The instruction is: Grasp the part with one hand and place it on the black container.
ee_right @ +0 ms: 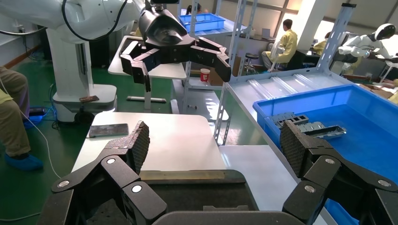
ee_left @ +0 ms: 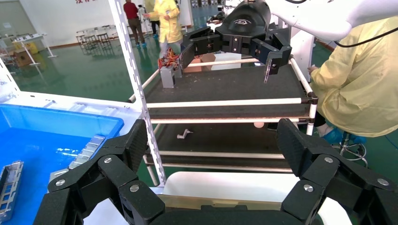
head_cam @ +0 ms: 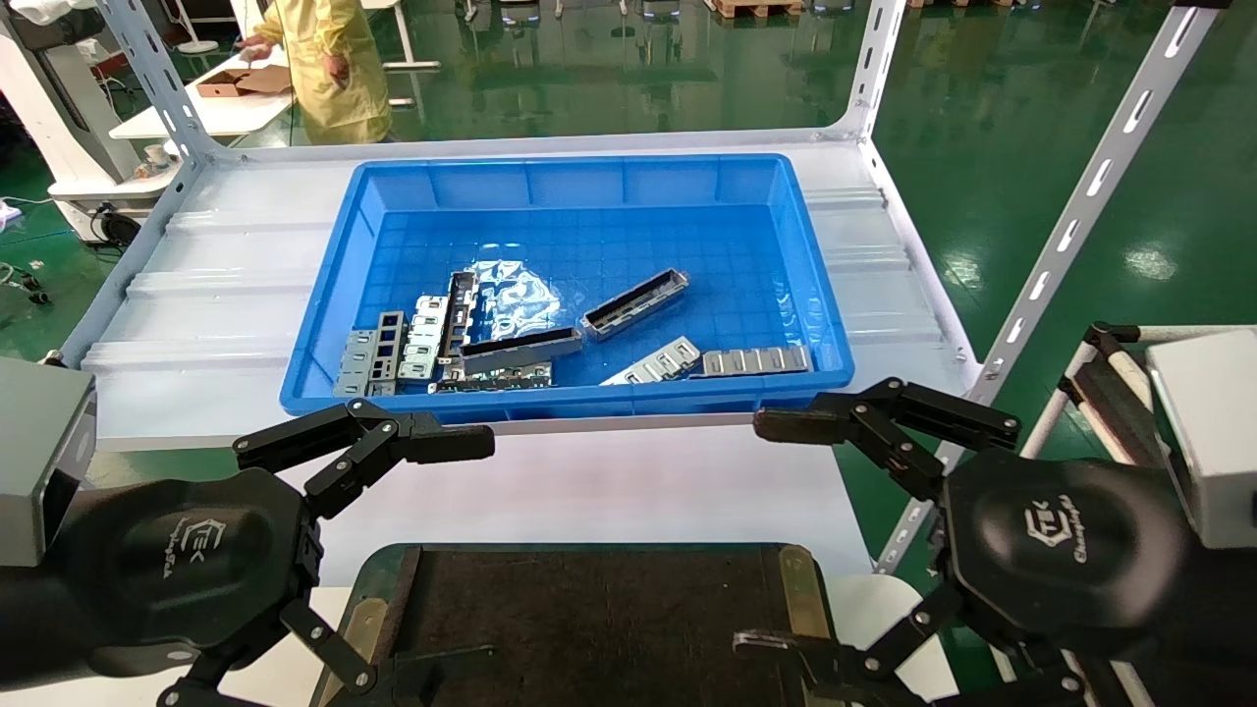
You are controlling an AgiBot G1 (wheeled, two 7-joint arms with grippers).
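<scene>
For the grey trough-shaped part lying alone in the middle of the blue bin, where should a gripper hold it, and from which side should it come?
Probably from above, closing across the narrow width near the middle of the part. It lies diagonally, apart from the other pieces, hollow side up, so its long side walls are free for the fingers. The blue bin has raised walls, so a sideways approach looks blocked. The open right gripper seems nearer.

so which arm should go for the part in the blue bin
Probably right: the part lies right of centre in the blue bin, nearer the open right gripper. The left gripper, also open, hangs farther away.
</scene>
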